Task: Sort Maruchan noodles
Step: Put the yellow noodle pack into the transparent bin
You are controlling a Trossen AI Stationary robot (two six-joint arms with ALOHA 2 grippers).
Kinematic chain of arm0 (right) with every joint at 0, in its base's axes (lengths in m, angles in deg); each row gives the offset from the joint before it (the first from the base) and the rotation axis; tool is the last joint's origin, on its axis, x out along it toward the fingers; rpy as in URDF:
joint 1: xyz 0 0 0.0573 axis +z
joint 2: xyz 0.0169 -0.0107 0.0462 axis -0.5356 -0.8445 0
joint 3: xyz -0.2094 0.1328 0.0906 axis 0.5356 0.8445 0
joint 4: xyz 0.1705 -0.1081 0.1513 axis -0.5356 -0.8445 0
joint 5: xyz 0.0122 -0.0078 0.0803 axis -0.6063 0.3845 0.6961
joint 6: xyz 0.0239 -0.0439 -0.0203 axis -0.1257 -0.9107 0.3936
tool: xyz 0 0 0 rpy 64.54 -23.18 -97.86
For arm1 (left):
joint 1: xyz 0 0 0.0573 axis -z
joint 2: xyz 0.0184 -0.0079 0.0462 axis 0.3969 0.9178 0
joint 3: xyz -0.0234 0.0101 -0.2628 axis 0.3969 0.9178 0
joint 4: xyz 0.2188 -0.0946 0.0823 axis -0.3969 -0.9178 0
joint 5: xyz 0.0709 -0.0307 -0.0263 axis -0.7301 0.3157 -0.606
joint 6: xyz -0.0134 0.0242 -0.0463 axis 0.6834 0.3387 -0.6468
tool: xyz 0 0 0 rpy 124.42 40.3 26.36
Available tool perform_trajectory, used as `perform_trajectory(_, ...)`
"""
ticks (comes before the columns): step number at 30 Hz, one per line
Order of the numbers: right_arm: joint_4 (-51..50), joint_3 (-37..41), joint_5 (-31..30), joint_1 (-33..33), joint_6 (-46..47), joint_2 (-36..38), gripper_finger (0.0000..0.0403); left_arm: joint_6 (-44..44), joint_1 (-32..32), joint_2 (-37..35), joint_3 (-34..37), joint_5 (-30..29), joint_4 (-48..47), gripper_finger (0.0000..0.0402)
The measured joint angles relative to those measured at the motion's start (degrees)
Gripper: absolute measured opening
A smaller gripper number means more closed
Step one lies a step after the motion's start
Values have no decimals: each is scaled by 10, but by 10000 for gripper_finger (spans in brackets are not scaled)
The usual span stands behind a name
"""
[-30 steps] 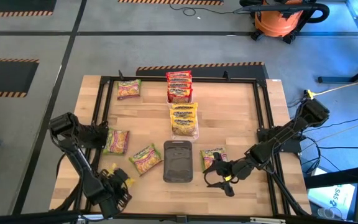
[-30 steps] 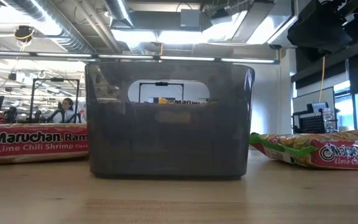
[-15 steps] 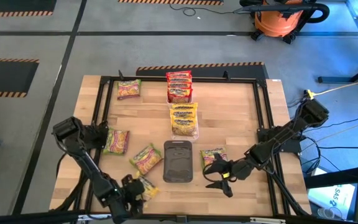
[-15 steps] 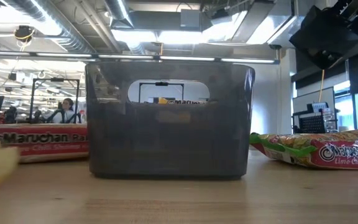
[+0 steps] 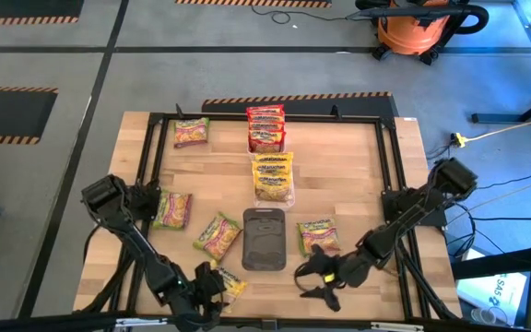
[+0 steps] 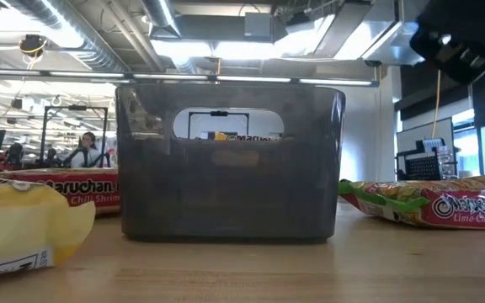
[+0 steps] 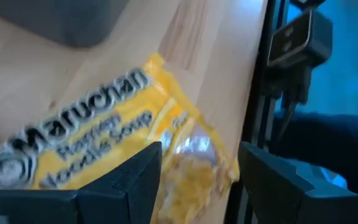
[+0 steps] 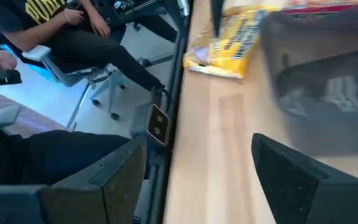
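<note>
Maruchan noodles, small flat crinkly plastic packets, lie partly sorted on the pale wooden table (image 5: 339, 175). At the far side a stack of red-orange packets (image 5: 265, 127) sits just beyond a stack of yellow packets (image 5: 273, 176), so those two colours look gathered. The green-and-pink packets are still scattered: one at the far left corner (image 5: 191, 132), two left of the dark grey plastic tray (image 5: 264, 238), at (image 5: 172, 208) and (image 5: 216, 234), and one just right of it (image 5: 317, 234). I judge most of the sorting remains.

At the near edge, the left gripper (image 5: 212, 284) has a single yellow packet (image 5: 226, 280) lying between its wide-spread fingers; whether it is gripped or only rests there I cannot tell. The right gripper (image 5: 318, 278), near the tray's right side, is spread wide and holds nothing.

The high view alone gives the whole layout. The low view shows the yellow packet (image 6: 23, 227) resting on the tabletop left of the tray (image 6: 230, 160). The left wrist view shows the packet (image 7: 98, 149) printed "Ramen Noodle Soup". The right wrist view shows a seated person (image 8: 73, 31) beyond the table.
</note>
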Motion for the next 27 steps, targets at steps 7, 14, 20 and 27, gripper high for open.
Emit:
perform_trajectory(7, -6, -107, -26, -6, 0, -76, 269, -111, 17, -17, -44, -3, -90, 208)
perform_trajectory(14, -34, -202, -63, -22, 41, -166, 269, -279, 43, -1, -47, -26, -154, 208)
perform_trajectory(20, -42, -247, -63, -28, 103, -233, 269, -235, 36, 34, -49, -32, -129, 208)
perform_trajectory(27, -103, -248, -76, -21, 186, -252, 269, -161, 15, 48, -48, -40, -35, 208)
